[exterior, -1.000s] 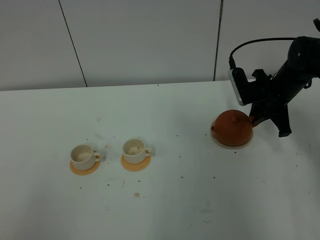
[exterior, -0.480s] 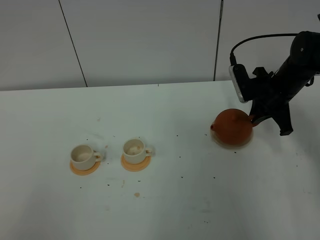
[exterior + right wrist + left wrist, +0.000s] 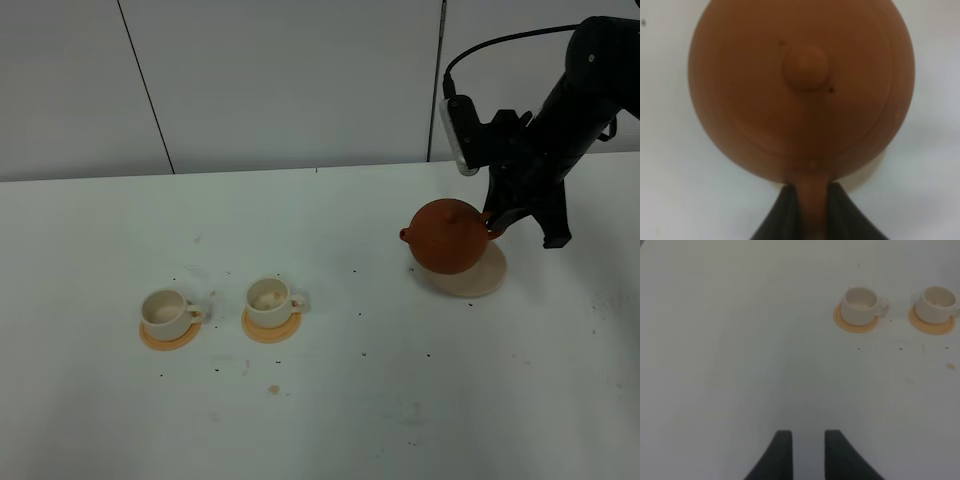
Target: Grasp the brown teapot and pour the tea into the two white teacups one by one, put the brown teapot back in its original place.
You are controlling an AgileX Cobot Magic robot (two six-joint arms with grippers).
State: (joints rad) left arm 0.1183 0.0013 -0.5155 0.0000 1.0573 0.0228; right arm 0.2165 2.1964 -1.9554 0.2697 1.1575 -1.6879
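Observation:
The brown teapot (image 3: 447, 237) hangs just above the pale beige disc (image 3: 480, 277), its spout pointing left. My right gripper (image 3: 493, 225) is shut on the teapot's handle; the right wrist view shows the teapot's domed lid (image 3: 805, 67) and the handle between the dark fingers (image 3: 785, 212). Two white teacups (image 3: 167, 312) (image 3: 268, 301) stand on orange coasters at the left; they also show in the left wrist view (image 3: 860, 303) (image 3: 938, 302). My left gripper (image 3: 804, 452) hovers over bare table, its fingers a narrow gap apart and empty. No tea is visible.
The white table (image 3: 330, 400) carries small dark specks and a brownish stain (image 3: 273, 389) in front of the cups. A grey panelled wall (image 3: 290, 80) runs behind the table's back edge.
My right gripper has lifted the brown teapot off the beige disc and carried it slightly left and up. The disc is now partly uncovered. The cups have not moved.

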